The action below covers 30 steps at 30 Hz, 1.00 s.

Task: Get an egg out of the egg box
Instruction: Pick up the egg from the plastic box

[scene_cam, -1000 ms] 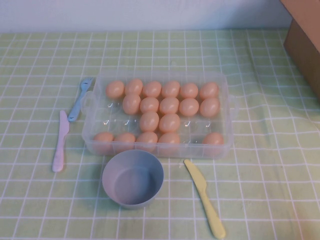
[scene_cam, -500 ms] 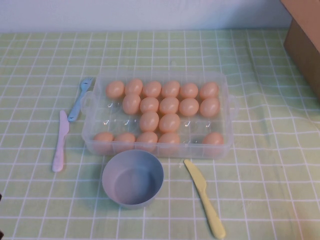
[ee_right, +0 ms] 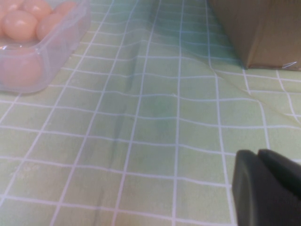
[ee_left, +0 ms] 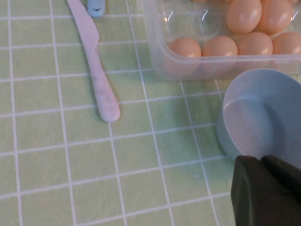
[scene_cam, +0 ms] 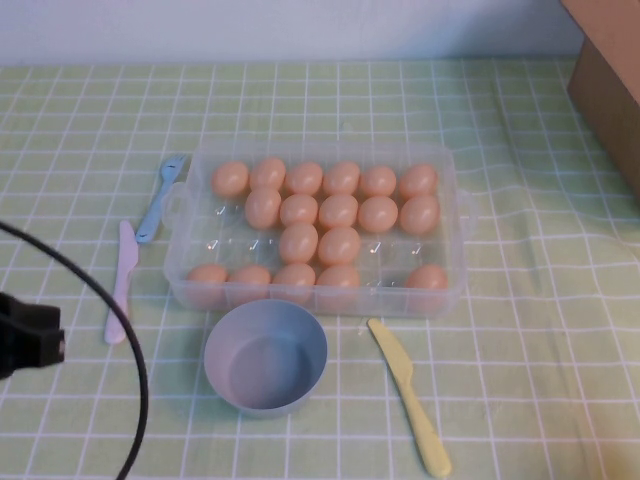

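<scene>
From my station, the large clear plastic egg box (scene_cam: pixel 316 232) with rounded corners and small side handles sits on the counter (scene_cam: pixel 520 300), which is covered by a light green cloth with a white grid. The box holds peach-orange eggs in four rows: six along the far row, five in the next, two in the third and five along the near wall. I take as reference the egg (scene_cam: pixel 207 275) at the near-left corner cell; it sits in the box, untouched.

A round blue-grey bowl (scene_cam: pixel 265 356) stands just in front of the box's near wall. A pale yellow plastic knife (scene_cam: pixel 408 391) lies to the right of the bowl. A pale pink plastic knife (scene_cam: pixel 121 283) lies to the left of the box, and a light blue plastic utensil (scene_cam: pixel 160 196) lies beyond it, beside the box's left handle. A brown cardboard box (scene_cam: pixel 606 70) occupies the far right corner.

The left tool (scene_cam: pixel 28 337) is at the left edge of the high view, near the pink knife, well apart from the egg box, with a black cable looping over it. It is fully shut; no object is visible in it. In the left wrist view the bowl (ee_left: pixel 263 115) and the box's near-left corner (ee_left: pixel 162 52) are in frame.

The right tool (ee_right: pixel 268 188) shows only in the right wrist view, over bare cloth to the right of the egg box. It is fully shut.
</scene>
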{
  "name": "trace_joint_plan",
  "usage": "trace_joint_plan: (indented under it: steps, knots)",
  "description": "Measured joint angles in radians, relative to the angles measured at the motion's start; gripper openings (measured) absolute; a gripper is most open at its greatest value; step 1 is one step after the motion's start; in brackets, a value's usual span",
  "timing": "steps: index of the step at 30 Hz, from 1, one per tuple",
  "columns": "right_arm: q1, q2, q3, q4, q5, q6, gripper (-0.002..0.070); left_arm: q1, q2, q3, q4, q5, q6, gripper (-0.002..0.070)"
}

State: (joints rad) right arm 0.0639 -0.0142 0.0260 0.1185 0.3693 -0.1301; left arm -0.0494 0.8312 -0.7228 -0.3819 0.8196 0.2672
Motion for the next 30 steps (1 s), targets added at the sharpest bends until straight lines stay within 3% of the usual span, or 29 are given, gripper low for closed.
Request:
trace_joint_plan:
  steps: [7, 23, 30]
  knots:
    - [0.000, 0.000, 0.000, 0.000, 0.000, 0.000, -0.0017, -0.009, 0.284, -0.212, -0.028, 0.017, 0.116, -0.0006]
    - [0.000, 0.000, 0.000, 0.000, 0.000, 0.000, -0.0017, -0.293, 0.729, -0.597, -0.007, 0.006, 0.115, -0.0006]
    - [0.000, 0.000, 0.000, 0.000, 0.000, 0.000, -0.0017, -0.329, 0.834, -0.715, 0.018, 0.017, 0.114, -0.0006]
